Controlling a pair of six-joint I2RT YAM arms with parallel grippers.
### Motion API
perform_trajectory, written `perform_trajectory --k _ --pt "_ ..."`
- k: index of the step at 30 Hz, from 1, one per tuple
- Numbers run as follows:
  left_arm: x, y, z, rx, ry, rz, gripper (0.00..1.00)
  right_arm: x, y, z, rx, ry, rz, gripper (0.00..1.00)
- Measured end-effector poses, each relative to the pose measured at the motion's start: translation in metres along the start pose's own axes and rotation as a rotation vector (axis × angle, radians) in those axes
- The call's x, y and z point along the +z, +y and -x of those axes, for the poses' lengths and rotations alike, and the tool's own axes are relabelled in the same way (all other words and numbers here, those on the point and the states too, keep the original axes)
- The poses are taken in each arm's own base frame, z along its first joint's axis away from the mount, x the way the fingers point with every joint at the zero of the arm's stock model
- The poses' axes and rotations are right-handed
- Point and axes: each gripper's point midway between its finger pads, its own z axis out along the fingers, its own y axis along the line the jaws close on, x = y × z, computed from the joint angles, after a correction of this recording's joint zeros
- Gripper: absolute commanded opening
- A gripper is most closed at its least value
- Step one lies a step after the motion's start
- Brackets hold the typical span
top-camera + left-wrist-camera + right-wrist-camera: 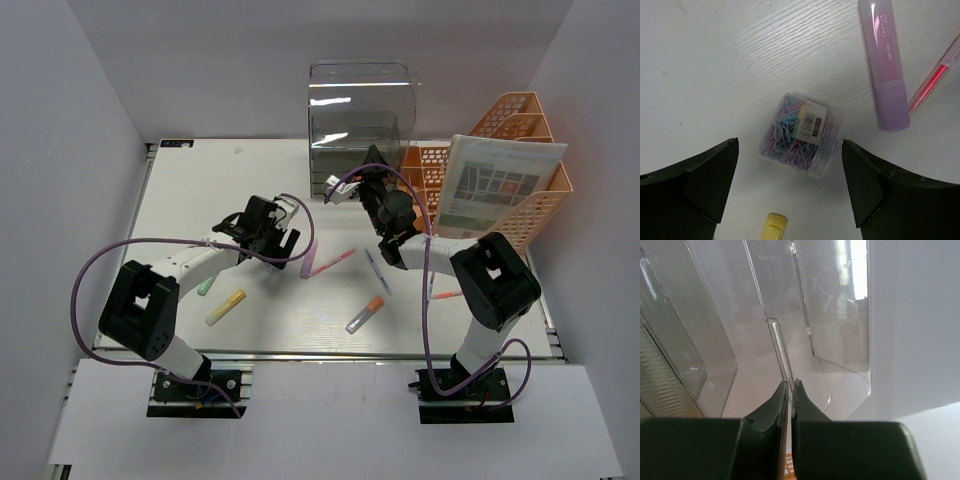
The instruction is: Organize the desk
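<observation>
The left gripper (790, 145) is held wide open, with nothing between its fingers. A small clear tub of paper clips (800, 135) is framed in the gap between them. It lies on the desk (715, 60) just below and slightly ahead of the fingertips, with bare white surface on either side. The tub is about as wide as it is long, so no long axis has to be matched. Whether it stands upright or lies on its side cannot be told. A straight descent would probably bring the fingers down on either side of it.

A purple highlighter (885, 65) lies beyond and to the right, with a pink pen (935, 80) just beside it. The tip of a yellow marker (775, 225) is seen on the near side of the tub. None of them touches the tub.

The right gripper (790, 385) is closed. It is raised against the clear drawer box (360, 110) at the back of the desk, beside the orange rack (520, 130). Whether a thin plastic edge is pinched there cannot be told. That arm is well apart from the tub, so the left arm is judged the nearer one.
</observation>
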Motion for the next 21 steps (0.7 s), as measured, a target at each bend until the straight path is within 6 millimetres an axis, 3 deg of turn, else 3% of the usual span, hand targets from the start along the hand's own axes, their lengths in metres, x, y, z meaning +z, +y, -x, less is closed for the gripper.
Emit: perform_trajectory --k 3,4,6,13,15,17,21 --pt "0.0 -0.002 0.0 -0.004 -0.001 -0.016 0.84 0.0 0.0 -0.001 -0.001 0.003 0.0 0.0" --pt "0.0 -0.003 0.0 -0.005 -0.001 -0.025 0.72 0.0 0.0 -0.002 -0.001 0.003 0.0 0.0" --pt "0.0 -0.006 0.0 -0.012 -0.002 -0.045 0.64 0.0 0.0 -0.002 -0.001 0.003 0.0 0.0" --pt "0.001 -0.013 0.002 -0.017 -0.011 -0.081 0.56 0.0 0.0 -0.002 0.0 0.004 0.0 0.0" --pt "0.001 -0.014 0.003 -0.019 -0.011 -0.086 0.59 0.0 -0.001 -0.002 -0.001 0.003 -0.005 0.0" --pt "0.001 -0.014 0.003 -0.022 -0.011 -0.087 0.72 0.0 -0.004 -0.002 0.001 0.002 -0.017 0.0" --pt "0.004 -0.015 0.005 -0.03 -0.009 -0.09 0.78 0.0 -0.007 -0.001 0.003 0.001 -0.026 0.0"
